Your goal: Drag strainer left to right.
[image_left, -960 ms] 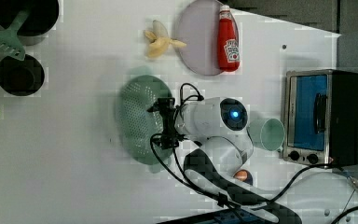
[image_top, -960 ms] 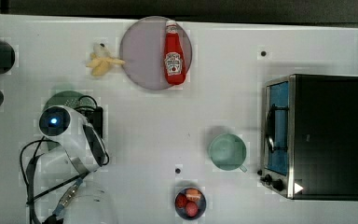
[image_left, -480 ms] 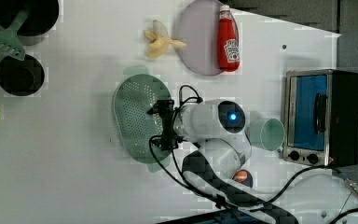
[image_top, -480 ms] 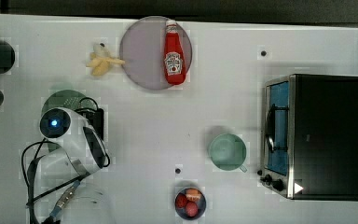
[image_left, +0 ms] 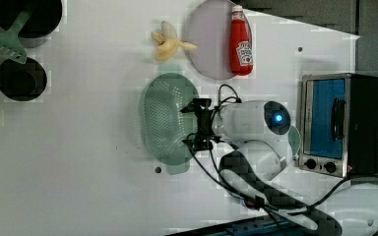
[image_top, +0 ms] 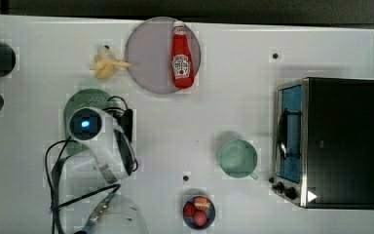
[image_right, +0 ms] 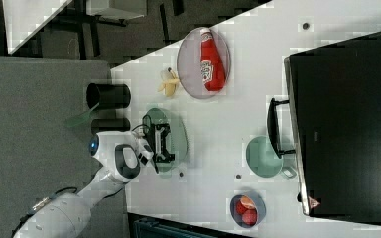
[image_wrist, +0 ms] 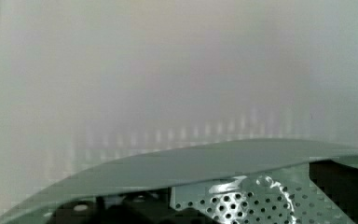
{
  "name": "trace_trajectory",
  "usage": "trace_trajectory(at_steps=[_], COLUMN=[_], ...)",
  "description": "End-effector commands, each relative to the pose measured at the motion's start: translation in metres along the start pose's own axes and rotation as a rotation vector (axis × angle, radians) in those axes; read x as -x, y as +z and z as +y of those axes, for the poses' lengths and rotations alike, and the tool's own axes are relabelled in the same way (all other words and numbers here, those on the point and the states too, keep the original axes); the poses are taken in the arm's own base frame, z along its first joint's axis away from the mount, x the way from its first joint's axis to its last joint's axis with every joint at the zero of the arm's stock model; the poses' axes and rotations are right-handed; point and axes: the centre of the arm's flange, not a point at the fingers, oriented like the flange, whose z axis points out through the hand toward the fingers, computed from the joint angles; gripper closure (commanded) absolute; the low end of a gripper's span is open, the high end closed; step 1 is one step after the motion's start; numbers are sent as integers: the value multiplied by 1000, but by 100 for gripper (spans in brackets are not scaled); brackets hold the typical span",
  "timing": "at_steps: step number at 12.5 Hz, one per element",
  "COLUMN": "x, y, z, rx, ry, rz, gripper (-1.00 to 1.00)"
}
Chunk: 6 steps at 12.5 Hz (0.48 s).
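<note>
Strainer lies near banana and plate, tool spread apart over its rim

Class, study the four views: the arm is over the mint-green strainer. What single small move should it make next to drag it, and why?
Probably keep moving right with the fingers open, dragging the strainer along. In the left view the gripper sits open at the edge nearest the arm, with nothing gripped yet. The strainer is already sliding toward the cup without a firm hold.
</note>
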Motion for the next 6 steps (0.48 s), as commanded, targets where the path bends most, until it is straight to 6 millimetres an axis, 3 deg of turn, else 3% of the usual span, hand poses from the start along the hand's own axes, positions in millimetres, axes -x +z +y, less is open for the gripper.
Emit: trace_trajectory(at_steps=[1, 6], x=[-50, -113], y=[-15, -16], z=[-19, -23], rx=[-6, 1], ry=[-12, -41], rz=[3, 29], gripper=[-100, -100])
